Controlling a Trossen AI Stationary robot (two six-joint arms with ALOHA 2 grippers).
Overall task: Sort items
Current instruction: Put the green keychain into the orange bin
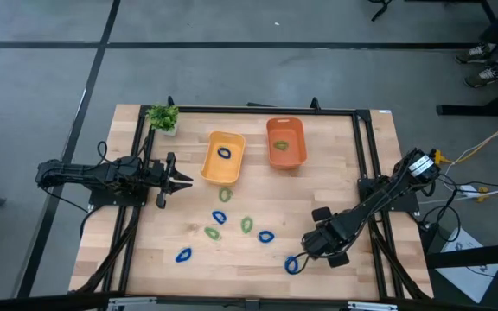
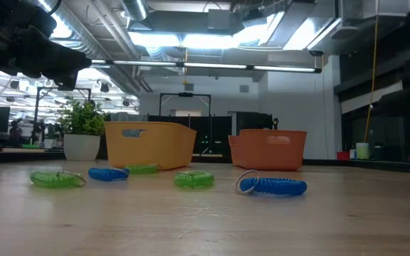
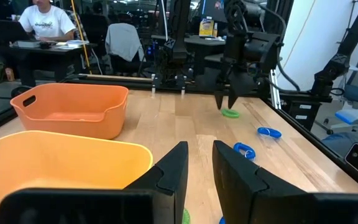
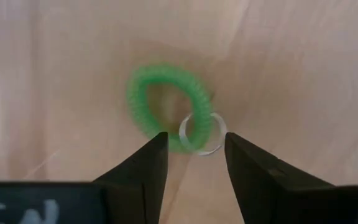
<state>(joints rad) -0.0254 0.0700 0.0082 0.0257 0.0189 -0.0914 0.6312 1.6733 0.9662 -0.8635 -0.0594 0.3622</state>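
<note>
Small coiled oval rings, blue and green, lie scattered on the wooden table (image 1: 335,186). One blue ring (image 1: 224,153) lies in the yellow bin (image 1: 210,168) and one green ring (image 1: 281,145) in the orange bin (image 1: 271,130). My right gripper (image 4: 196,149) points down, open, just above a green ring (image 4: 160,106) with a metal key loop (image 4: 202,134), near the table's front right. From the left wrist view it stands (image 3: 225,104) over that ring (image 3: 230,113). My left gripper (image 1: 184,180) waits level and open beside the yellow bin.
Loose rings lie mid-table: green (image 1: 224,195), blue (image 1: 219,217), green (image 1: 246,225), blue (image 1: 266,236), and blue (image 1: 293,264) close to my right gripper. A potted plant (image 1: 162,117) stands at the far left corner. A black frame (image 1: 366,155) borders the table.
</note>
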